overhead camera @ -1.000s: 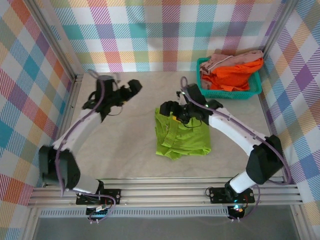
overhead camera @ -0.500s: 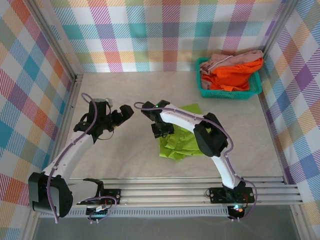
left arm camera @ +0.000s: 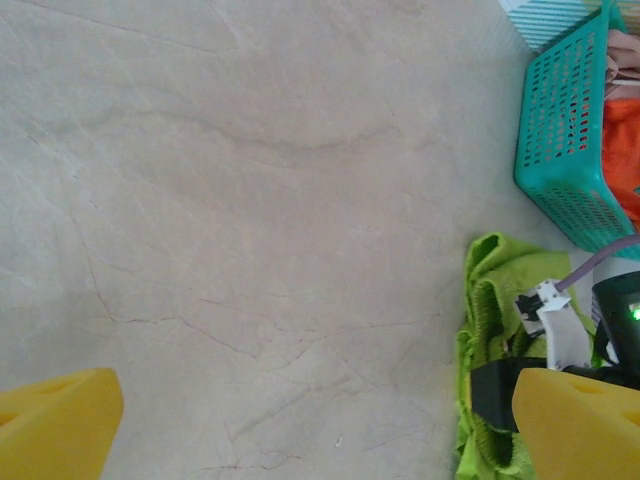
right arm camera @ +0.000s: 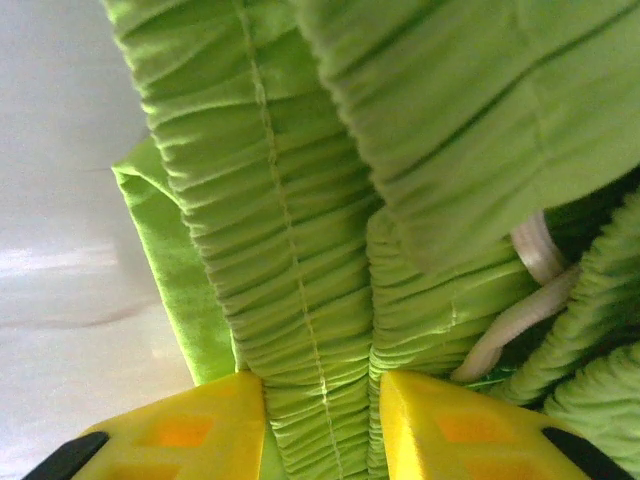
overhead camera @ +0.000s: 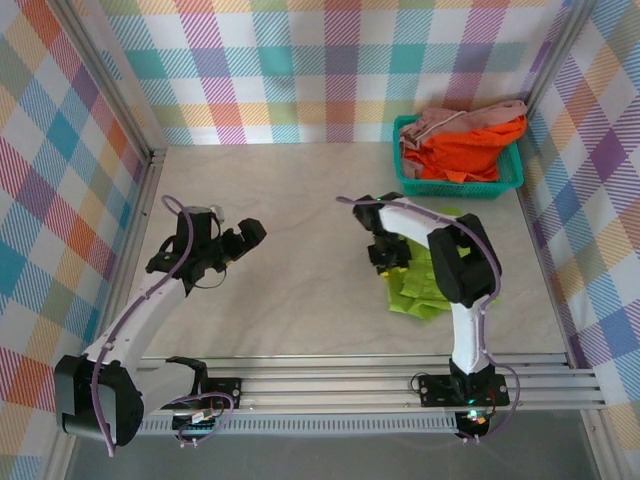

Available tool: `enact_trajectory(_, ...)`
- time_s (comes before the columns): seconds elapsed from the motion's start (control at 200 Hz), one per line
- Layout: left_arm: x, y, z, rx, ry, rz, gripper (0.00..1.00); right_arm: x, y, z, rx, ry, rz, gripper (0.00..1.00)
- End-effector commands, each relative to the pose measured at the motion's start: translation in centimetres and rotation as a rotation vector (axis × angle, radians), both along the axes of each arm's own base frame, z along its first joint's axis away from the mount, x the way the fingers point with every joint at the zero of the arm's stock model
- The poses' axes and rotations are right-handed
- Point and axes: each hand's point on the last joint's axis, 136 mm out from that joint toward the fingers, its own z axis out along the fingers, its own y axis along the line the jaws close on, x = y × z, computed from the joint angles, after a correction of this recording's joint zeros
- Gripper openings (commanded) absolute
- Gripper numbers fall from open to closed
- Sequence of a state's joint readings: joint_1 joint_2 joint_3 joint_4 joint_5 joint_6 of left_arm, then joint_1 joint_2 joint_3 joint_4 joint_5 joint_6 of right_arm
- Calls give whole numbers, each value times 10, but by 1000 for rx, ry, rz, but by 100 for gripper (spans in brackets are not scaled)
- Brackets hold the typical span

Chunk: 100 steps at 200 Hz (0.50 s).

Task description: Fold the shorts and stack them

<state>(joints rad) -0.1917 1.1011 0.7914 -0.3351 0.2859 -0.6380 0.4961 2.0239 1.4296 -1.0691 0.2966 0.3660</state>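
Observation:
The lime green shorts point(overhead camera: 422, 286) lie bunched on the table, right of centre. My right gripper point(overhead camera: 388, 254) sits at their left edge. In the right wrist view its yellow fingers point(right arm camera: 190, 435) stand part open over the ribbed elastic waistband point(right arm camera: 300, 300), so the right gripper point(right arm camera: 322, 430) is not shut on these shorts; a white cord point(right arm camera: 520, 300) shows beside the band. The orange shorts point(overhead camera: 470, 150) and the pink shorts point(overhead camera: 450, 120) are piled in the teal basket point(overhead camera: 460, 187). My left gripper point(overhead camera: 250, 234) hovers over bare table on the left, open and empty point(left arm camera: 320, 425).
The teal basket stands in the back right corner against the plaid wall. Metal frame posts point(overhead camera: 140, 190) line the table's left and right sides. Bare marbled tabletop point(overhead camera: 300, 290) lies between the two arms. The left wrist view catches the green shorts point(left arm camera: 490, 330) and the basket point(left arm camera: 565, 150).
The right gripper has come down onto the green shorts, partly closing, and dragged them to the right, bunching them up. The left arm has drawn back toward the near left, still open.

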Motion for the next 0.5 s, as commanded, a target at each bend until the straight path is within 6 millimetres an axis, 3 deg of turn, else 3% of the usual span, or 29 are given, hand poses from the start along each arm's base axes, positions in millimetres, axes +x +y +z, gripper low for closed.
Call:
enact_trajectory(0.0, -3, 3, 7, -2, -36, 3, 100, -7, -38, 2, -50, 55, 31, 38)
enact_trajectory(0.12, -5, 4, 9, -2, -43, 7, 100, -1, -75, 8, -95, 46, -11, 40)
enact_trajectory(0.175, -6, 5, 11, 0, -47, 7, 100, 3, -78, 15, -79, 27, -23, 41)
enact_trajectory(0.235, -7, 5, 13, 5, -49, 3, 100, 13, -66, 33, -3, -27, -16, 49)
enact_trajectory(0.29, -8, 6, 15, 5, -52, 3, 100, 24, -41, 60, 136, -105, -28, 59)
enact_trajectory(0.4, -10, 6, 17, 3, -58, 6, 100, 54, 0, 131, 377, -322, -46, 77)
enact_trajectory(0.495, -11, 7, 19, -2, -62, 11, 100, 86, 14, 185, 495, -530, -83, 84)
